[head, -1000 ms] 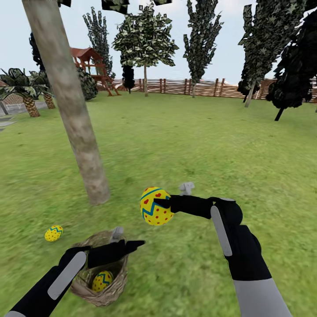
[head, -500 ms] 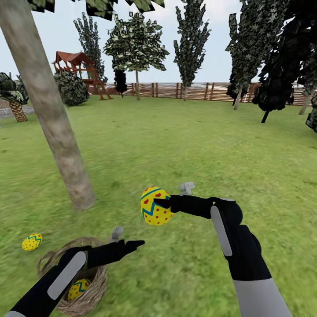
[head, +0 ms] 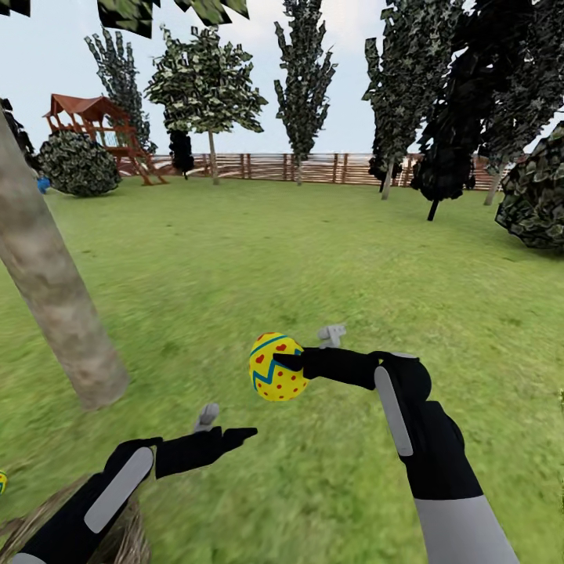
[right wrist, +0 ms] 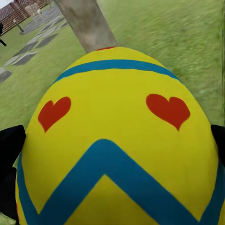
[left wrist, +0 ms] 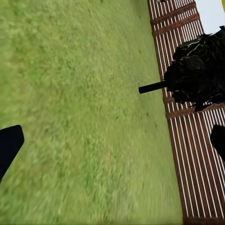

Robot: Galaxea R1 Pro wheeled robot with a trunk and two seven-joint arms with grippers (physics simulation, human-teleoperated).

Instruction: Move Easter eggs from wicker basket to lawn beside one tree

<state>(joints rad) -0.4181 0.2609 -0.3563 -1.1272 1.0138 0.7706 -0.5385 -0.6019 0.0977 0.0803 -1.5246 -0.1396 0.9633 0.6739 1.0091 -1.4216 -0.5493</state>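
Right gripper [head: 291, 359] carrying a yellow egg [head: 276, 366] over the lawn [head: 313, 258].

Its dark fingers [right wrist: 9, 145] are pressing on both sides of the egg, which is hanging clear above the grass, red hearts and a blue zigzag band facing the right wrist camera. The left gripper [head: 223, 427] is reaching out lower, its two fingers spread apart with nothing between them. The wicker basket [head: 117, 540] is sitting at the lower left edge under the left arm, its inside hidden. The grey-beige tree trunk [head: 55, 298] is rising just beyond it. A slat fence [head: 313, 167] and playset [head: 94, 129] are standing far off.
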